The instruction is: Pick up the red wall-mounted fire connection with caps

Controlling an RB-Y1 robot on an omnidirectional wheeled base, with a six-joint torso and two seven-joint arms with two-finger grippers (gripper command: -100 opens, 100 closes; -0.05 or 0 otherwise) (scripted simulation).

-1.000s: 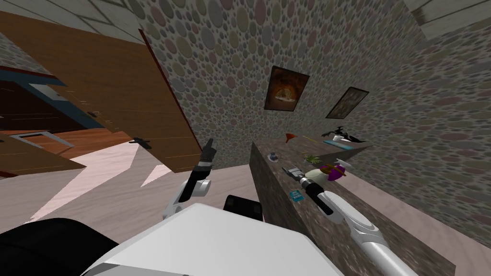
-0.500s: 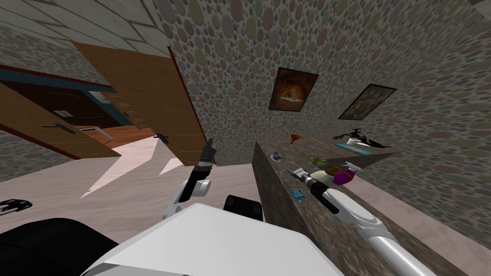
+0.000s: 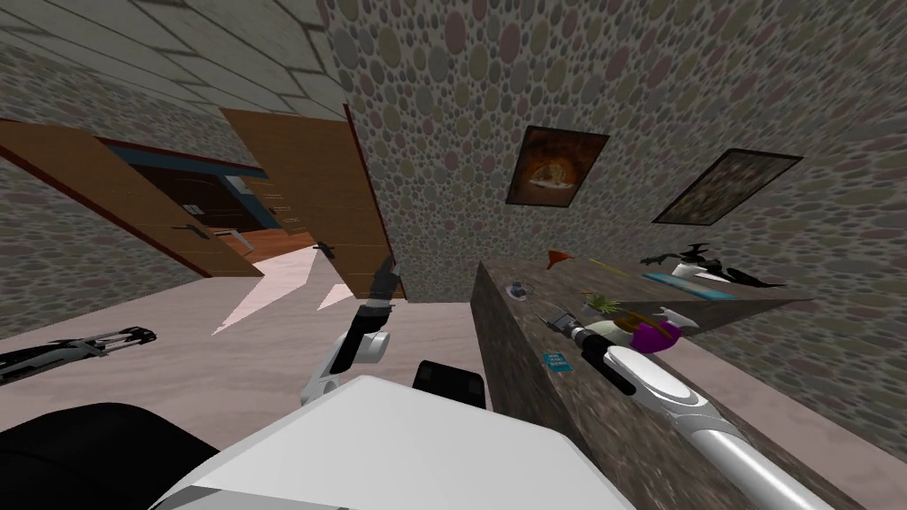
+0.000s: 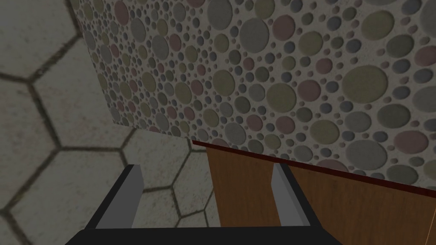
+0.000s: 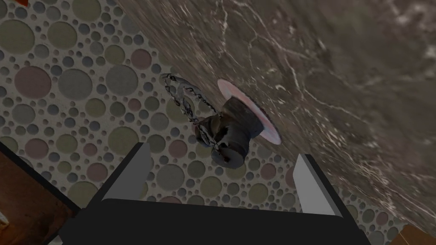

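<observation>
The fire connection (image 5: 232,129) is a dark, stubby fitting with capped ends, a pale pink round plate and a thin chain, lying on the dark marbled counter (image 5: 340,85). In the head view the fire connection (image 3: 516,289) is a small grey shape near the counter's (image 3: 531,390) left edge. My right gripper (image 5: 223,153) is open just short of it, one finger on each side of its line. That right gripper (image 3: 556,316) hovers over the counter. My left gripper (image 3: 386,270) is raised beside the counter, and the left gripper (image 4: 207,168) is open with nothing in it.
Farther along the counter are an orange funnel (image 3: 558,259), a small plant (image 3: 602,303), a purple and white bottle (image 3: 651,332), a blue card (image 3: 558,360) and a black figure (image 3: 709,263). A brown door (image 3: 328,212) stands open at left. A tripod (image 3: 80,345) lies on the floor.
The whole head view has swung, so I have turned: the door slid right and the tripod came into sight. My right gripper stays just short of the fitting.
</observation>
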